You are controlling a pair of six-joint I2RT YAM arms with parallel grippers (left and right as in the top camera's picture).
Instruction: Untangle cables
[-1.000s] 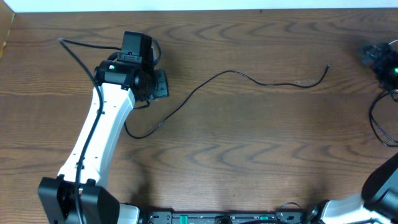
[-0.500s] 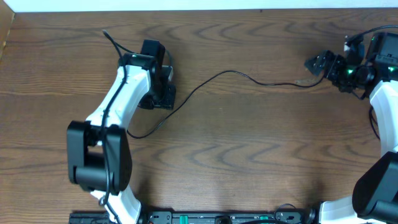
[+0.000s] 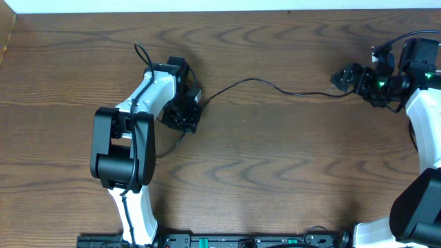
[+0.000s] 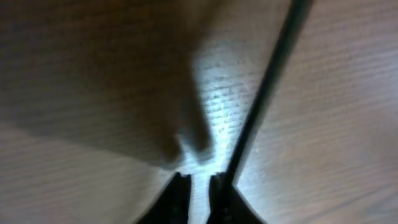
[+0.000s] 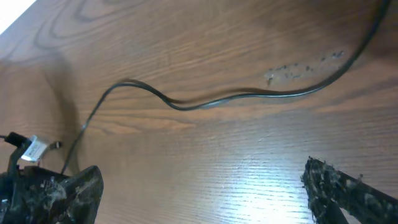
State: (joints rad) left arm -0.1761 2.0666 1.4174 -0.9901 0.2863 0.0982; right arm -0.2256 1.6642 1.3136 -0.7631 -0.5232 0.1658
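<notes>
One thin black cable [image 3: 275,86] lies stretched across the table from my left gripper to my right gripper. No white cable is in view. My left gripper [image 3: 187,116] is low on the table at the cable's left part. In the left wrist view its fingers [image 4: 199,186] are almost closed with a narrow gap, and the black cable [image 4: 261,99] runs along the inside of the right finger. My right gripper [image 3: 350,79] is wide open over the cable's right end. In the right wrist view the cable [image 5: 249,96] curves ahead of the open fingers [image 5: 205,193].
The wooden table [image 3: 275,165] has its white far edge at the top. A thicker black robot wire [image 3: 141,54] loops over the left arm. A small white tag [image 5: 34,149] sits by the right gripper's left finger.
My left arm folded in and its gripper moved right and down along the cable; the cable's lower left loop no longer shows. My right gripper came in from the right edge to the cable's end.
</notes>
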